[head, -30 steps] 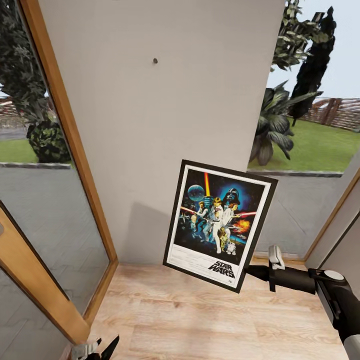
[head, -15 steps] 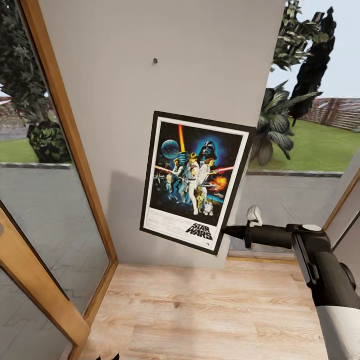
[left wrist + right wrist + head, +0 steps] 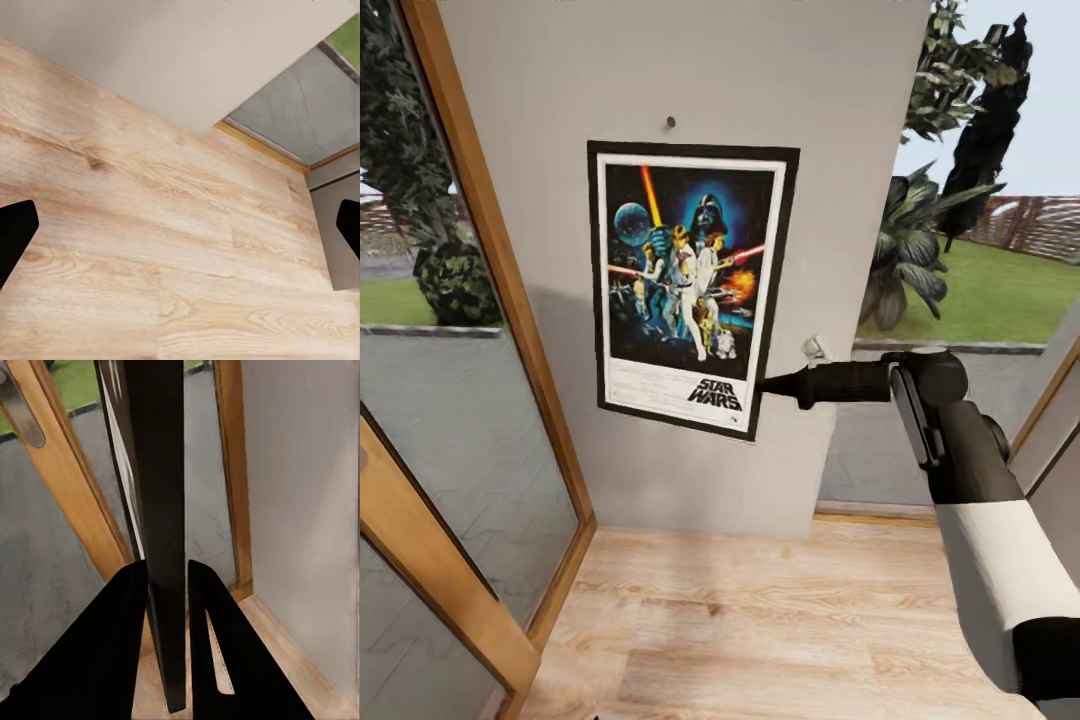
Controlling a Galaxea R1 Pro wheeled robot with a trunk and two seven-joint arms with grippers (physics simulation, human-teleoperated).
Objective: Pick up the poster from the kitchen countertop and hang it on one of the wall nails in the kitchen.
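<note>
Hanging step: the right gripper (image 3: 762, 385), jaws clamped on the frame's lower corner at 5 o'clock, holds the poster (image 3: 685, 285) in front of the wall, its top edge just under the wall nail (image 3: 670, 122) at 12 o'clock. Next calls for lifting slightly to hook it. The left gripper's (image 3: 180, 225) jaws are spread over the floor (image 3: 150, 247).

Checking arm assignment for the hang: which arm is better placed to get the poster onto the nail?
Right. The right gripper is shut on the poster at its lower corner, with the top edge just under the wall nail. The left gripper is open, pointing at the wooden floor.
</note>
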